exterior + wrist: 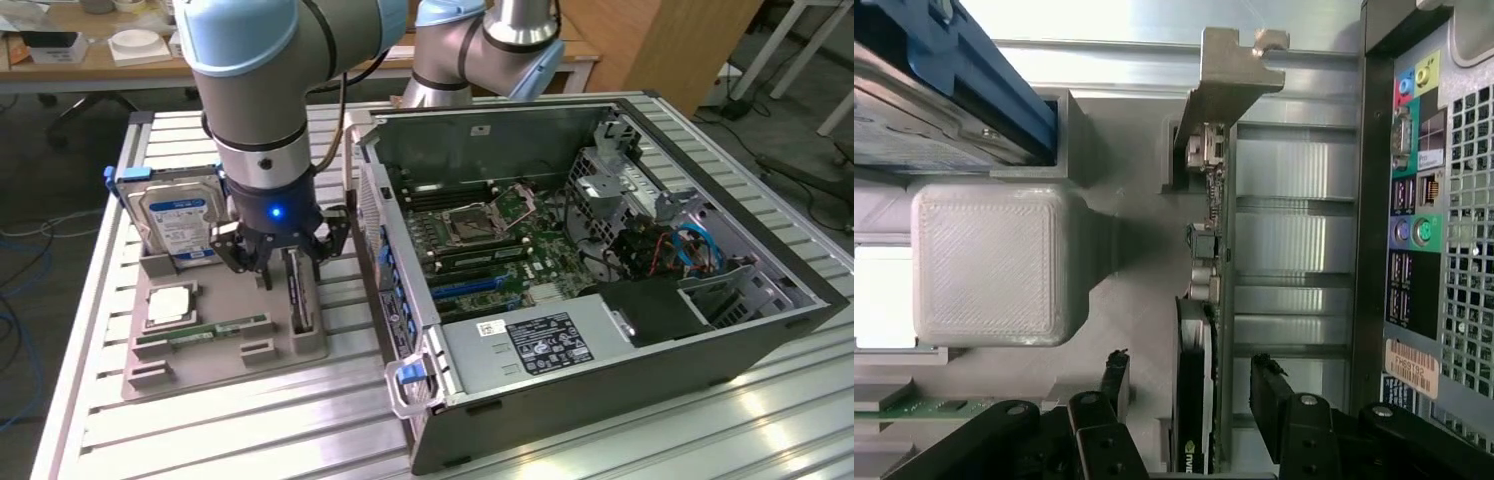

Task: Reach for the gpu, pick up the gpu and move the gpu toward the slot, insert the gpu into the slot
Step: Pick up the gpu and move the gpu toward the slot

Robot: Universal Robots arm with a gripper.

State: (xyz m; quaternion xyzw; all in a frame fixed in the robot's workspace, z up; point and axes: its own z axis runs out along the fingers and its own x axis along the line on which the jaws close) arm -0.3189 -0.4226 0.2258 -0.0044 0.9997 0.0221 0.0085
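Observation:
The gpu [302, 298] stands on edge in a groove of the grey holder tray [200, 375], left of the open computer case in the exterior view. My gripper [284, 262] hangs straight over it. In the wrist view the gpu [1211, 290] runs between the two black fingers [1116, 378], which stand apart on either side without touching it, so the gripper [1194, 385] is open. The card's silver bracket [1229, 75] is at its far end. The blue slot [463, 284] lies on the motherboard inside the case.
A blue-labelled hard drive [180, 215] stands at the tray's back, with a processor [171, 303] and a green memory stick [220, 328] in front. The case wall [387, 250] rises close beside the gpu. A grey holder block [994, 265] sits on the other side.

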